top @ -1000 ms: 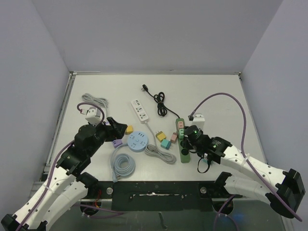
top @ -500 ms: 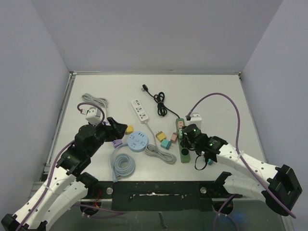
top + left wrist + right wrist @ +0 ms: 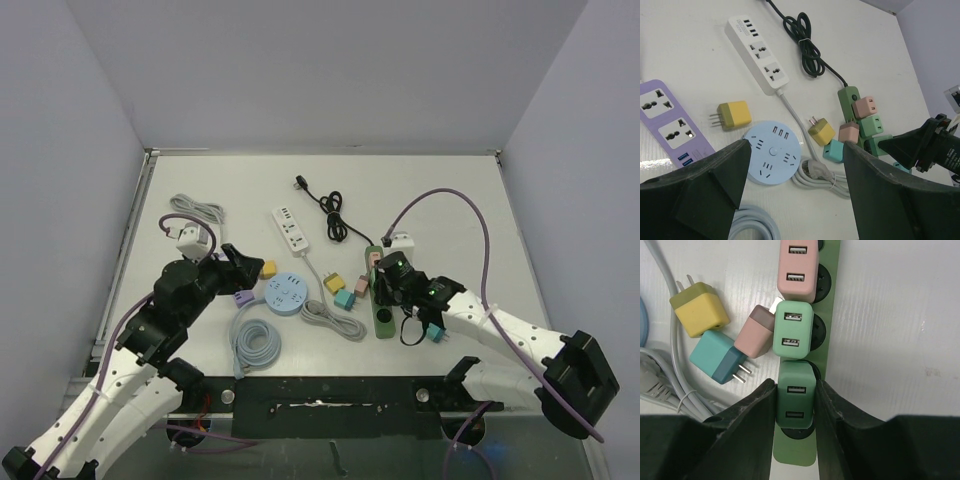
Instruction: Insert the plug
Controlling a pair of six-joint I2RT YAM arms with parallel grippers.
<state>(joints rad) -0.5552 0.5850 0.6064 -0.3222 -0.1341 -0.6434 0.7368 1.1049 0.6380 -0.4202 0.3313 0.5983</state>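
Note:
In the right wrist view my right gripper (image 3: 795, 387) is shut on a dark green plug (image 3: 796, 395), a USB charger block. The block stands over a round socket near the end of the green power strip (image 3: 829, 335); whether its prongs are seated is hidden. A light green plug (image 3: 794, 330) and a pink plug (image 3: 798, 265) sit in the sockets further along the strip. From above, the right gripper (image 3: 387, 283) is over the strip (image 3: 383, 322). My left gripper (image 3: 796, 146) hangs open above the round blue power strip (image 3: 772, 152), holding nothing.
Loose beside the green strip lie a teal plug (image 3: 715, 357), a yellow plug (image 3: 699, 307) and a mauve-pink plug (image 3: 754, 332). A white power strip (image 3: 757, 50), a purple strip (image 3: 667, 122), another yellow plug (image 3: 734, 115), a black cord (image 3: 807, 45) and grey cable coils (image 3: 257, 343) lie around.
My right arm has shifted slightly left along the green strip with the dark green plug still in its grip. The left arm has not moved.

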